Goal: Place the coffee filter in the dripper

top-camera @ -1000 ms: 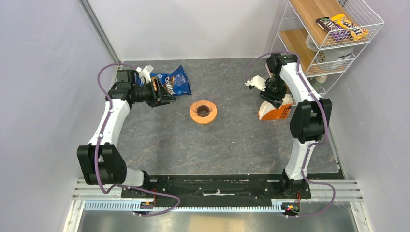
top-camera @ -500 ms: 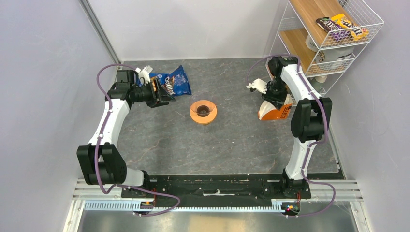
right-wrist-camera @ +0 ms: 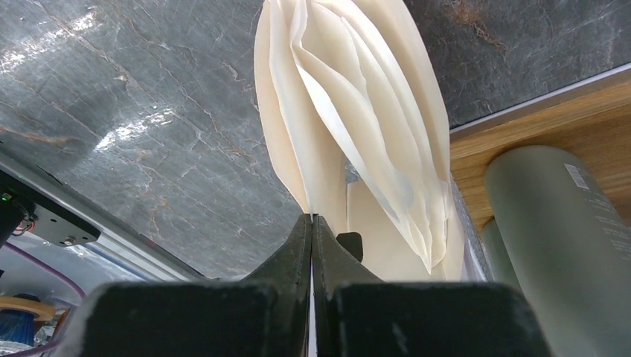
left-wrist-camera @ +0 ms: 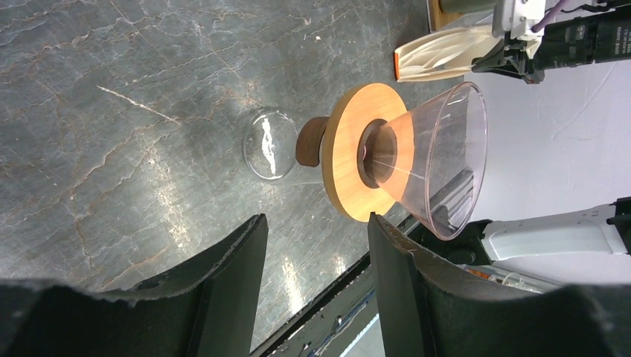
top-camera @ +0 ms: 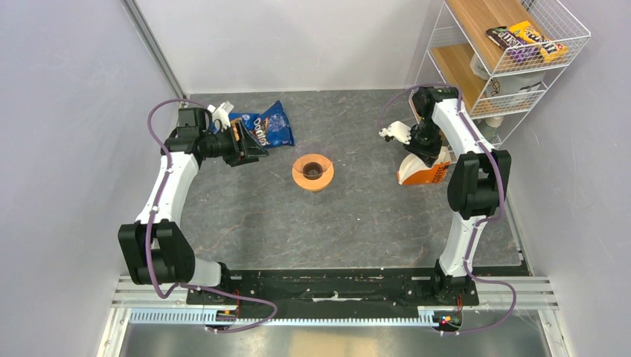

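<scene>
Since a sec ago the right gripper (right-wrist-camera: 311, 218) has shifted only a touch over the orange-and-white pack (top-camera: 425, 175), then settled; its jaws are together, pinched on the edge of a coffee filter (right-wrist-camera: 350, 97) that sits inside the pack, so we judge the grasp made but the lift not begun; the dripper (top-camera: 312, 171) stands well apart to its left w/ nothing in it; the left gripper (left-wrist-camera: 316, 221) hasn't moved, fingers apart, pointed at the dripper; we can't tell whether one paper or several are pinched, & the pack's lower end is cut off in the right wrist view
</scene>
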Robot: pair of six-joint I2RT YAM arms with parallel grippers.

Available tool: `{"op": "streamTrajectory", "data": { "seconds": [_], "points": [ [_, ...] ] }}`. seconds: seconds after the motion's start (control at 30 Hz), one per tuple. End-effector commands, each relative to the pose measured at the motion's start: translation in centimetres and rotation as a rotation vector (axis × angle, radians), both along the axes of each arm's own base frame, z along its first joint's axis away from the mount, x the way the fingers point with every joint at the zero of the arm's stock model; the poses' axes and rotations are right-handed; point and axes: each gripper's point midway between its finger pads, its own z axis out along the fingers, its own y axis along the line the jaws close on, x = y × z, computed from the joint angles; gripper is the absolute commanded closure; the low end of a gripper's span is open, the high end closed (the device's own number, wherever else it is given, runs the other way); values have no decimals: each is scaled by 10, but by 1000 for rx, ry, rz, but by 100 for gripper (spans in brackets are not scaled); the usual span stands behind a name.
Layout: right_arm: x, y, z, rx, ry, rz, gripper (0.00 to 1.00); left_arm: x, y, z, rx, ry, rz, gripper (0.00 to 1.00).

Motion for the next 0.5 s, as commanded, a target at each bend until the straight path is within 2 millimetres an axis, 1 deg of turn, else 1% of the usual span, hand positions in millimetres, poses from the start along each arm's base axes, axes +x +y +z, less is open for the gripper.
{"op": "streamTrajectory", "data": {
  "seconds": [0.0,0.07,0.13,0.33,0.47],
  "points": [
    [4,-4,27,-6,-59,61,100,6,3,15,14,-73,-15,40],
    [3,-5,32,-5,-74,61,100,6,3,18,14,-79,-14,40],
    [3,-1,40,23,-100,65,100,6,3,20,15,-87,-14,40],
    [-2,4,71,60,-197,84,100,5,7,26,44,-128,1,40],
    [-7,7,86,84,-244,89,100,5,9,30,64,-154,9,40]
  ]
}}
